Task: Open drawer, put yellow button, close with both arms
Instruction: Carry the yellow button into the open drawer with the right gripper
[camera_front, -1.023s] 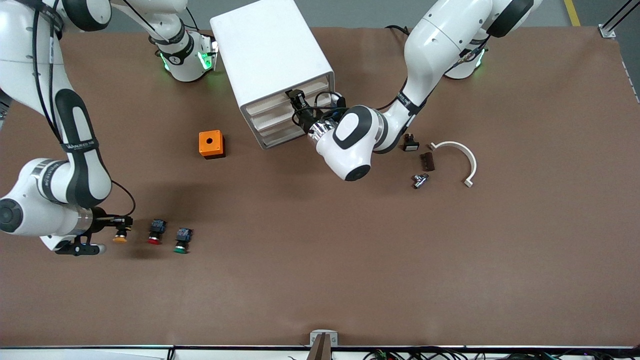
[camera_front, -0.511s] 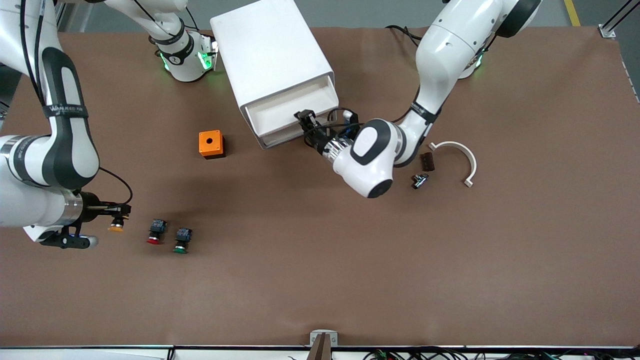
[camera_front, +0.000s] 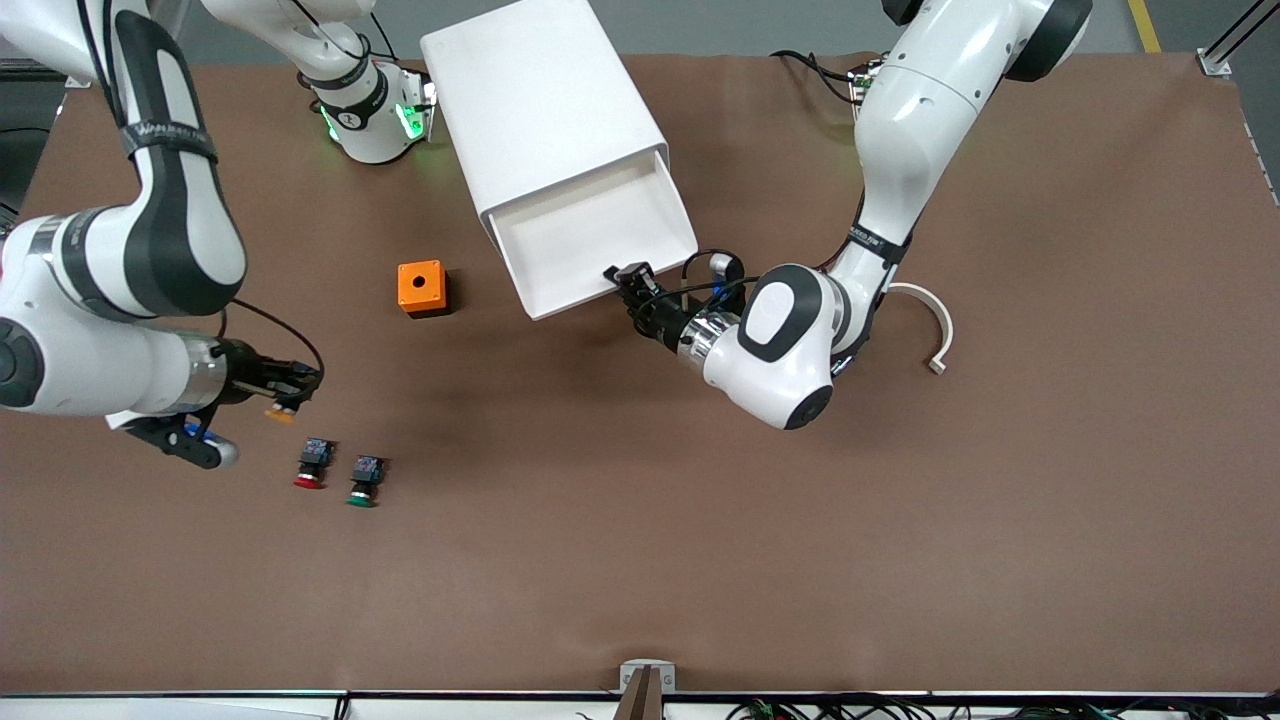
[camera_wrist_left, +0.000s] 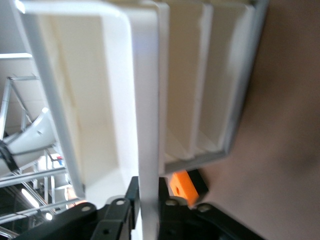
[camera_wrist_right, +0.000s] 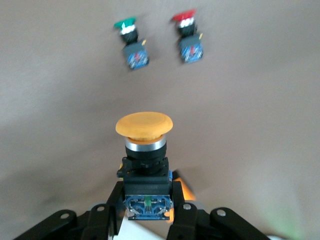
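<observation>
Brown table covering (camera_front: 640, 560) ran bare across the strip nearest the front camera. Next up, toward the right arm's end, sat the red button (camera_front: 312, 464) and the green button (camera_front: 364, 480) side by side, caps down toward the camera, black bodies with blue rear blocks.

My right gripper (camera_front: 290, 385) hung in the air well above the table by the red button, jaws closed narrow on the yellow button (camera_wrist_right: 145, 155). It had a yellow-orange mushroom cap, silver collar ring, black body and a blue rear block with a green contact strip; my fingers (camera_wrist_right: 111, 210) pinched the blue block from both sides, cap pointing away from the wrist.

Farther up, the orange box (camera_front: 423, 288) with a round hole on top stood alone, beside the cabinet. My left gripper (camera_front: 628, 280) was at the front edge of the drawer (camera_front: 590, 240), jaws closed thin on its front lip; the left wrist view showed the white lip (camera_wrist_left: 148, 150) running between my fingers (camera_wrist_left: 118, 212). Drawer was pulled well out, a shallow white tray, inside plain white. White curved bracket (camera_front: 930, 320) lay toward the left arm's end. The cabinet (camera_front: 530, 100), a big white box, stood farthest, between the two arm bases.
</observation>
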